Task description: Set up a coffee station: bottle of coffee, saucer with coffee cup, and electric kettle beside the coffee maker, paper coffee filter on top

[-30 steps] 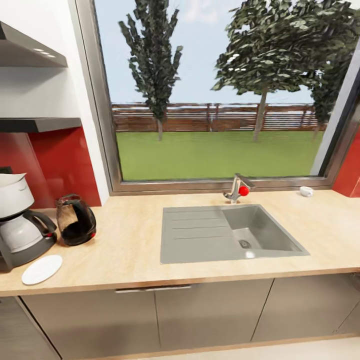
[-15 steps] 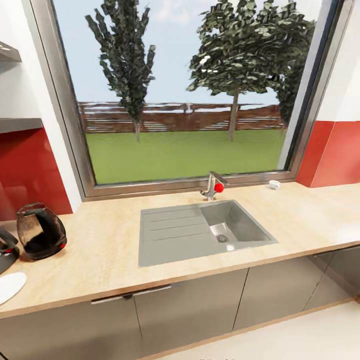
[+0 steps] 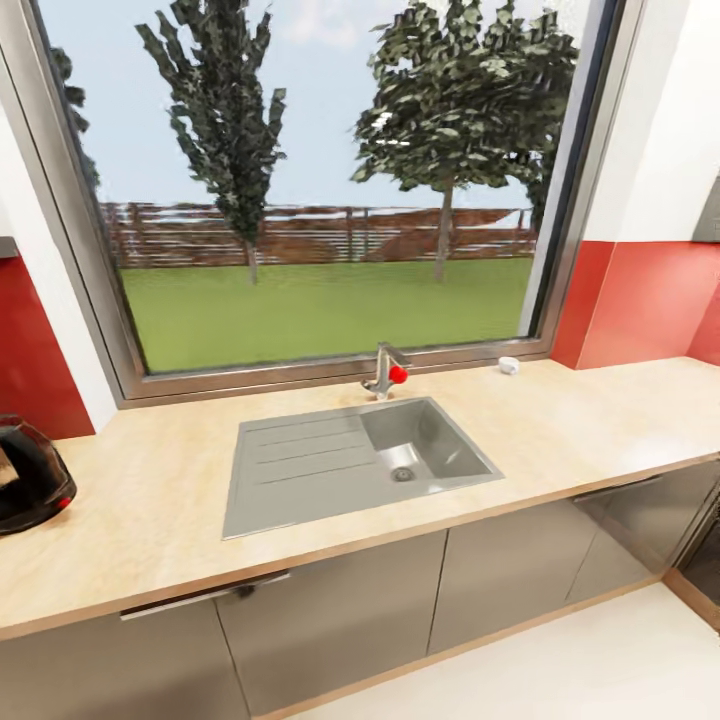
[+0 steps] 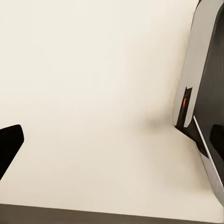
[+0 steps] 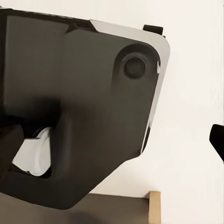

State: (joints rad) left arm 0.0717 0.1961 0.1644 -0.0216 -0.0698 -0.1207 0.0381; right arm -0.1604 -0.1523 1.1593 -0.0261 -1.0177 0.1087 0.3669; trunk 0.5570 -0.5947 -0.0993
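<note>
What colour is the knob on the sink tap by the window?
Red, on the metal tap; clearest in the head view.

Electric kettle cut by head view's left edge. Small white object by window too small to identify.

Countertop: pale wood-look, smooth matt. Sink: grey, matt (tap shiny metal). Cabinet fronts: grey, satin sheen. Kettle: glossy glass, black plastic. Backsplash: glossy red.
</note>
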